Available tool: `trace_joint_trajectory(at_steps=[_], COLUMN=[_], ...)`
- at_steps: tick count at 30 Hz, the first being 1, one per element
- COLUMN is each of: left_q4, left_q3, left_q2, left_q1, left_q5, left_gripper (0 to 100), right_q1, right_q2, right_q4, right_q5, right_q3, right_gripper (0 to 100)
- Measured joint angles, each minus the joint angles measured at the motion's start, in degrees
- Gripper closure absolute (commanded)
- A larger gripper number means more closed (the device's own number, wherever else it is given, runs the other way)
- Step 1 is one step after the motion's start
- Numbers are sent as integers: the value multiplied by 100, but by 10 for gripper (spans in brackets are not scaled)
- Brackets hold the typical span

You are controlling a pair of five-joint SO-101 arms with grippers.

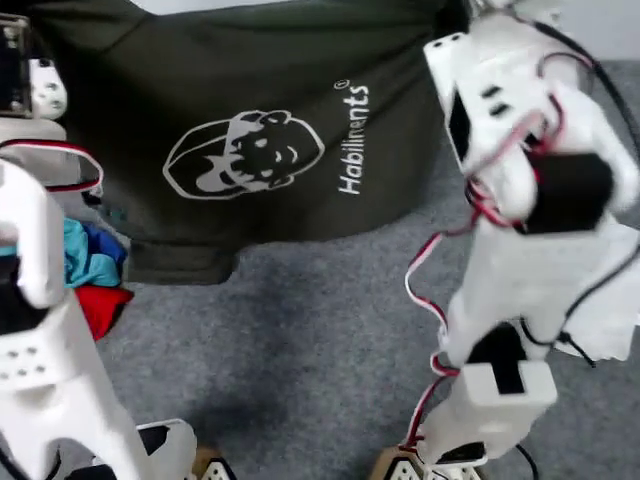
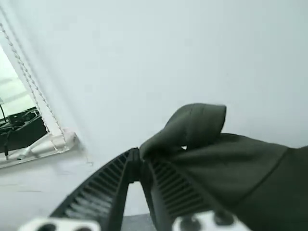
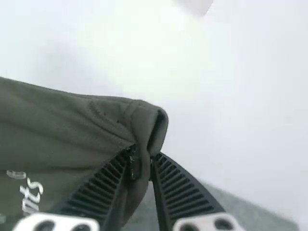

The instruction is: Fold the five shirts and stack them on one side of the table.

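Note:
A dark olive shirt (image 1: 250, 130) with a white face print hangs spread above the grey table, held up by both arms. My left gripper (image 2: 140, 166) is shut on one upper edge of the olive shirt (image 2: 231, 159), where a bunched fold sticks out past the fingertips. My right gripper (image 3: 142, 161) is shut on the opposite corner of the shirt (image 3: 62, 144). In the high view the right arm (image 1: 520, 200) rises at the right and the left arm (image 1: 40, 330) at the left.
Crumpled teal, blue and red shirts (image 1: 95, 270) lie at the left edge beside the left arm. The grey table surface (image 1: 320, 340) lies below the hanging shirt. A white wall stands behind.

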Motion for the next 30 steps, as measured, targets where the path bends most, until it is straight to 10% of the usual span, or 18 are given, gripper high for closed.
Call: trace_joint_trajectory(at_steps=[19, 30], left_q4=[923, 818], left_q3=[-941, 923], left_q2=[-1477, -158], left_q1=[0, 9], left_q5=[-273, -1310], left_gripper=[994, 994], right_q1=[352, 369], right_q2=[-1934, -870], right_q4=[677, 114], right_q5=[0, 0], right_q3=[0, 2347], right_gripper=[988, 988])
